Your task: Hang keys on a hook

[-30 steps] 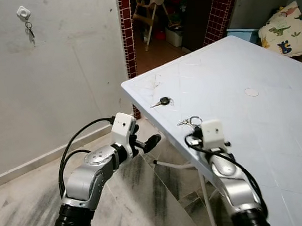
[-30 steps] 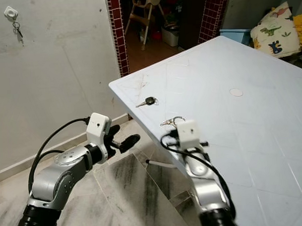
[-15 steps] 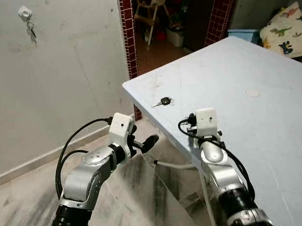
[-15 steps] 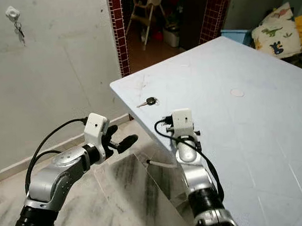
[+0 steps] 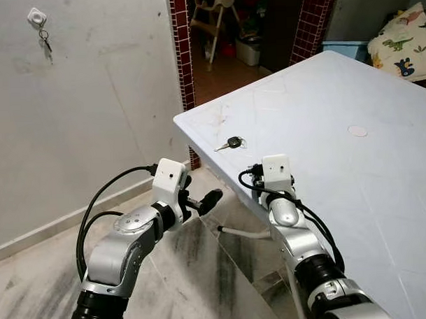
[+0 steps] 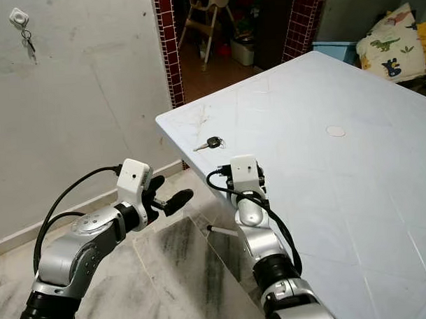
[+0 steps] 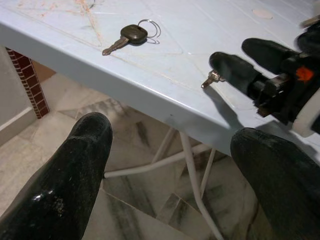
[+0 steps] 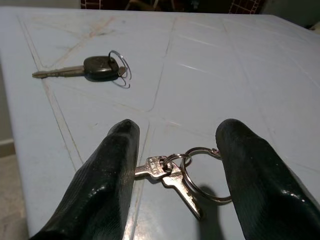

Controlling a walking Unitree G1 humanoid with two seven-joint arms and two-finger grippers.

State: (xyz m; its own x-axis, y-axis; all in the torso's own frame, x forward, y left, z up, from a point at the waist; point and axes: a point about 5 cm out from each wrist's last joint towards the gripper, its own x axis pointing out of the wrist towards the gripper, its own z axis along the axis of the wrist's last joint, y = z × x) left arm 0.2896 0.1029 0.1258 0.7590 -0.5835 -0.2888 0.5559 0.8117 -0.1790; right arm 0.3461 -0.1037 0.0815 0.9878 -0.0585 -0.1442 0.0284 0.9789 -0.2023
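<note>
A bunch of keys on a ring [image 8: 177, 172] lies near the white table's [image 5: 336, 92] front-left edge. My right gripper [image 8: 175, 135] is open and straddles the bunch, one black finger on each side. In the head views its white wrist housing [image 5: 276, 168] covers the bunch. A single black-headed key [image 5: 231, 143] lies farther along the table towards the corner. My left gripper [image 5: 207, 199] is open and holds nothing, slightly above and beside the table's edge, over the floor. High on the grey wall at the left, a white hook [image 5: 35, 16] has keys [image 5: 46, 41] hanging from it.
A doorway framed in red tiles [image 5: 180, 55] opens behind the table's corner, with a high chair [image 5: 211, 19] inside. A dinosaur-print cushion [image 5: 405, 44] and a blue bin [image 5: 345, 48] lie at the far right. The table's white leg bar [image 5: 243, 233] runs under the edge, above marble floor.
My right gripper has moved forward and to the left along the table's edge, over the key bunch, which its wrist now covers in the head views. The left arm has barely moved.
</note>
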